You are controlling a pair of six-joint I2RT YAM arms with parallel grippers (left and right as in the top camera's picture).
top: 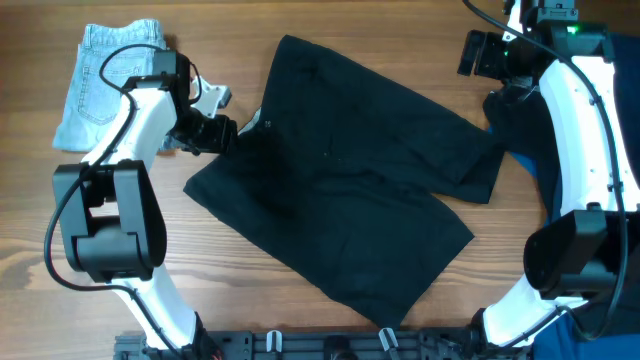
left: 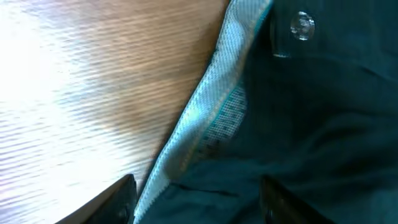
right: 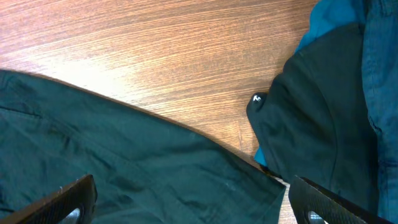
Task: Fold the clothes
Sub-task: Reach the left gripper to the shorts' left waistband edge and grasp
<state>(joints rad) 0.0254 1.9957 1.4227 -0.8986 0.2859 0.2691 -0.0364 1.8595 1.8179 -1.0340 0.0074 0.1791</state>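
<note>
A pair of black shorts (top: 340,170) lies spread flat and slanted across the middle of the wooden table. My left gripper (top: 222,132) is open at the shorts' left waistband corner; in the left wrist view its fingers (left: 198,202) straddle the pale inner waistband (left: 205,106) beside a metal button (left: 302,26). My right gripper (top: 478,55) is open above the shorts' far right edge; in the right wrist view its fingers (right: 193,199) hover over the dark fabric (right: 124,168).
Folded light denim shorts (top: 105,80) lie at the far left. More dark and blue clothes (top: 525,135) are heaped at the right edge under the right arm, also in the right wrist view (right: 336,93).
</note>
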